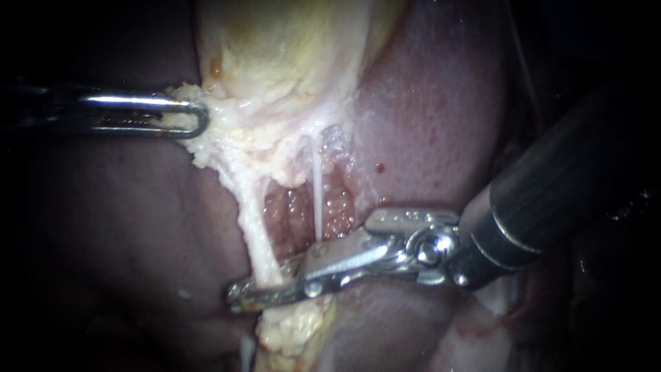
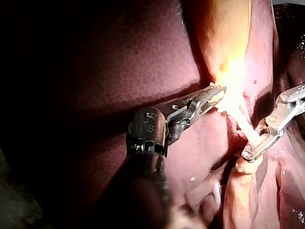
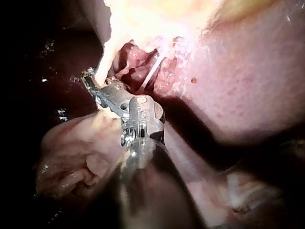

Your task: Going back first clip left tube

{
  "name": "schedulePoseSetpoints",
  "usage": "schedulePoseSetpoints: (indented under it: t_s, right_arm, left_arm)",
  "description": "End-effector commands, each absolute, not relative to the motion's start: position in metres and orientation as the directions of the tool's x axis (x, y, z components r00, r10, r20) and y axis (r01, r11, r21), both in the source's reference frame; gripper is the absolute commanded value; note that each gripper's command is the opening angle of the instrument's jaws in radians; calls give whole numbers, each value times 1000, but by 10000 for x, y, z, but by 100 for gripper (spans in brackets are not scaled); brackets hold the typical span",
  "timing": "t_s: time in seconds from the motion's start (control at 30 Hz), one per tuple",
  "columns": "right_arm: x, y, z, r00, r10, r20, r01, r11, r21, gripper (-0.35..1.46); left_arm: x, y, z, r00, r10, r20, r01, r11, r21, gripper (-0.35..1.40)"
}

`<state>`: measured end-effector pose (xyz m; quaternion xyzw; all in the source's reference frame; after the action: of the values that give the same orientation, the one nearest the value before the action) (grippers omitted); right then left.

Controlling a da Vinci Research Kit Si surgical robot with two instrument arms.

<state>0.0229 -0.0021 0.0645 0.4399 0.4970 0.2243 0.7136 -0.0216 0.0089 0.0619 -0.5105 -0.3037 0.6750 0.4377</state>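
Observation:
The left tube [image 1: 253, 227] is a pale, thick strand running down from the yellowish gallbladder [image 1: 275, 55]. My right instrument [image 1: 258, 289] reaches in from the right, and its long jaws lie across the lower end of that tube, one on each side, closed on it. No clip can be told apart from the jaws. A thin white right tube [image 1: 317, 186] stands beside it, untouched. My left instrument [image 1: 189, 117] comes in from the left, jaws shut on the pale fatty edge of the gallbladder. The left wrist view shows both instruments: the left [image 2: 214, 93] and the right [image 2: 252, 150].
Dark red liver [image 1: 434, 103] surrounds the site on both sides. A raw reddish pocket [image 1: 296, 213] lies open between the two tubes. Fatty tissue [image 1: 292, 331] bulges just below my right instrument's jaws. In the right wrist view the right instrument [image 3: 90, 78] meets the left tube [image 3: 102, 67].

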Motion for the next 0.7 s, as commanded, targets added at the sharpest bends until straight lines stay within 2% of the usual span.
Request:
schedulePoseSetpoints:
  t_s: [0.03, 0.13, 0.17, 0.23, 0.33, 0.43, 0.57, 0.63, 0.7]
  right_arm:
    - [229, -22, 648, 388, 766, -513, 129, 506, 853, -13]
    - [230, -21, 652, 356, 759, -545, 156, 527, 836, 30]
    - [232, -20, 655, 354, 760, -545, 156, 527, 835, 35]
    - [232, -20, 659, 347, 755, -557, 162, 536, 828, 39]
    - [232, -19, 669, 337, 716, -611, 185, 586, 789, 42]
    - [232, -12, 678, 302, 669, -680, 171, 663, 729, 45]
    - [230, -1, 686, 268, 586, -764, 115, 768, 630, 49]
    - [228, 1, 688, 260, 566, -782, 74, 796, 600, 50]
    - [226, 1, 689, 267, 542, -797, 72, 813, 577, 50]
  left_arm:
    - [-216, 89, 619, -96, 901, -424, -281, -433, -856, -35]
    - [-216, 88, 620, -96, 900, -424, -281, -433, -856, -35]
    - [-216, 88, 620, -96, 900, -424, -281, -433, -856, -35]
    - [-217, 88, 620, -96, 900, -424, -281, -433, -856, -35]
    - [-217, 88, 620, -96, 900, -424, -281, -433, -856, -35]
    - [-217, 88, 620, -96, 900, -425, -282, -434, -856, -35]
    - [-217, 88, 620, -96, 900, -425, -282, -434, -856, -35]
    - [-217, 88, 620, -96, 900, -425, -282, -434, -856, -35]
    - [-217, 88, 620, -95, 900, -425, -282, -434, -856, -35]
